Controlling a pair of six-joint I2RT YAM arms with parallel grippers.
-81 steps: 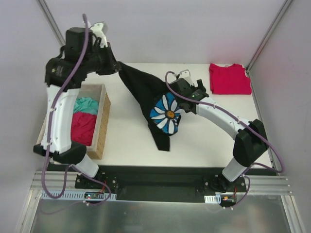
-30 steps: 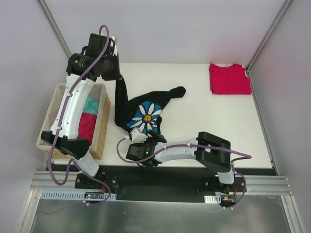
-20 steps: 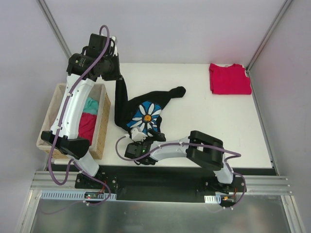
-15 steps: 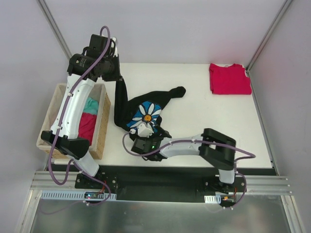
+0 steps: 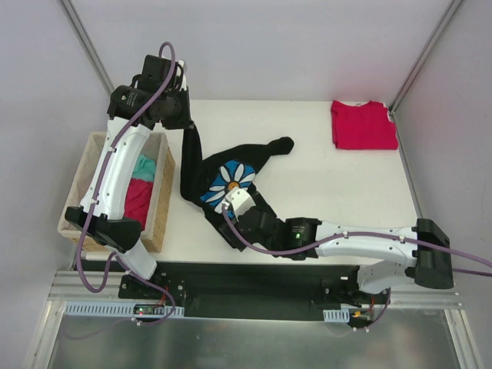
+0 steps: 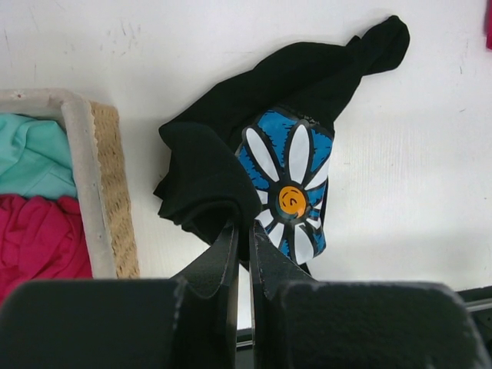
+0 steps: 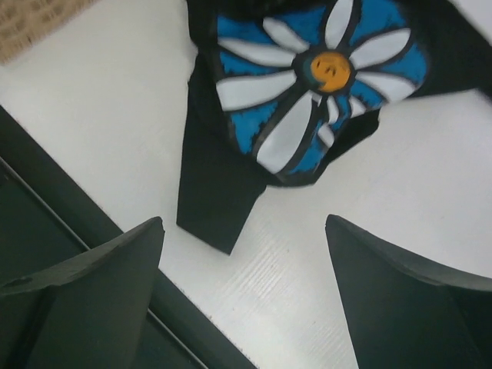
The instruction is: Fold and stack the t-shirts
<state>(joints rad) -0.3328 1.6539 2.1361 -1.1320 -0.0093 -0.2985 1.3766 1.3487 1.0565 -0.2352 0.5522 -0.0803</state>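
Nearest us on the left, the woven basket [image 5: 163, 201] sits on the white table [image 5: 338, 192]. It holds two crumpled pieces: a magenta-red cloth [image 5: 135, 201] at the near end and a teal cloth [image 5: 141, 164] behind it.

Just right of the basket, well above the near edge of the table, we see the right gripper [image 7: 242, 231] spread wide and grasping nothing. The near corner of the black t-shirt [image 5: 265, 154] lies below the gap between its fingers.

That shirt lies bunched on the table, its daisy print facing up: white petals and an orange centre on blue. One end rises to the left gripper [image 6: 242, 231], which is clenched on a fold of the black cloth.

Farthest off, in the far right corner, the red t-shirt [image 5: 363, 124] lies folded flat.
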